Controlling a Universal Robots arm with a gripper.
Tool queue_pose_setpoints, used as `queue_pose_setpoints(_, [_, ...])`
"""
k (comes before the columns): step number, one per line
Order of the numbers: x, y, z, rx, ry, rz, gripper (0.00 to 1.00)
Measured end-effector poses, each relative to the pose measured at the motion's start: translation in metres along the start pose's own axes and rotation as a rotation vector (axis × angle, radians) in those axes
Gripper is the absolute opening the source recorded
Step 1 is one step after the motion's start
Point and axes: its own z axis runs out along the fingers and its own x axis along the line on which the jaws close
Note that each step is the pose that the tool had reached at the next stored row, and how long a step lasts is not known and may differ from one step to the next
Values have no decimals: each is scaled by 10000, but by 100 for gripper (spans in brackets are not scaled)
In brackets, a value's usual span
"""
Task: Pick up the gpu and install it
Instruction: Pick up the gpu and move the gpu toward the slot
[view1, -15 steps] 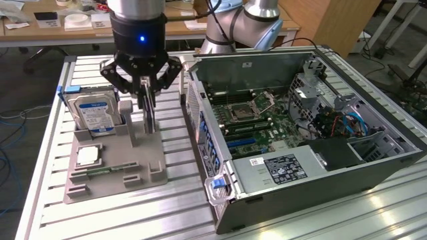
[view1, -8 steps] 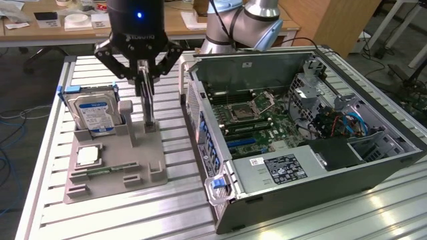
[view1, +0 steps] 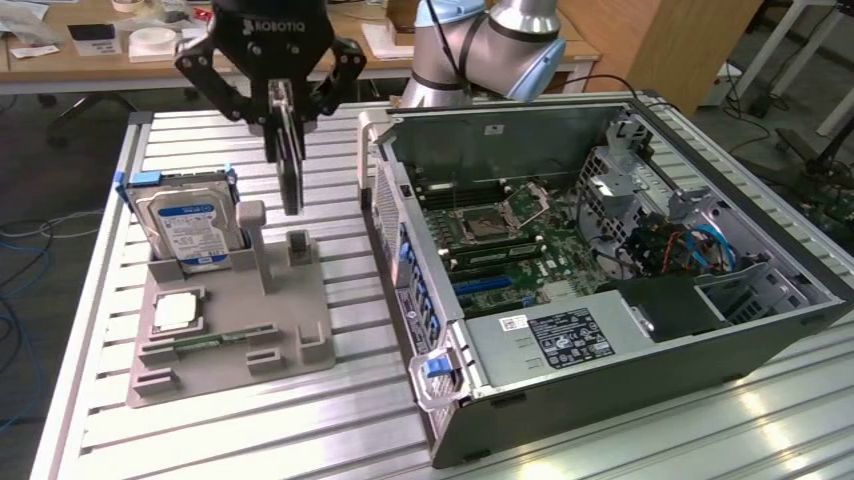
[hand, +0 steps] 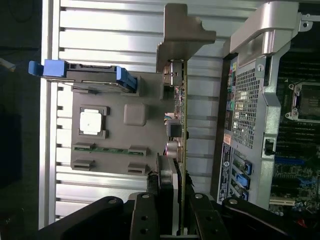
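Gripper (view1: 284, 122) over the grey fixture (view1: 300, 365). Fingers (hand: 145, 220) clamped on the gpu (view1: 288, 170), one on each flat face, gripping its upper edge. Card hangs on edge below them, lifted off the fixture, between the hard drive (view1: 194, 225) and the open computer case (view1: 747, 330). Silver bracket end visible in the wrist view.

Count: one gpu, one hard drive, one CPU (view1: 176, 312), one memory stick (view1: 214, 342), one case.

Slatted aluminium table (view1: 267, 430), cluttered wooden desk (view1: 80, 65) behind, wooden cabinet (view1: 661, 40), blue cables (view1: 16, 300) on dark floor (view1: 47, 175)
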Motion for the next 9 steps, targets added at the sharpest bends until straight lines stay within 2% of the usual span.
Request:
queue_pose_setpoints(6, [10, -1, -266, 1, 1, -4, 28])
queue_pose_setpoints(9, [11, 0, -299, -19, -2, -4, 28])
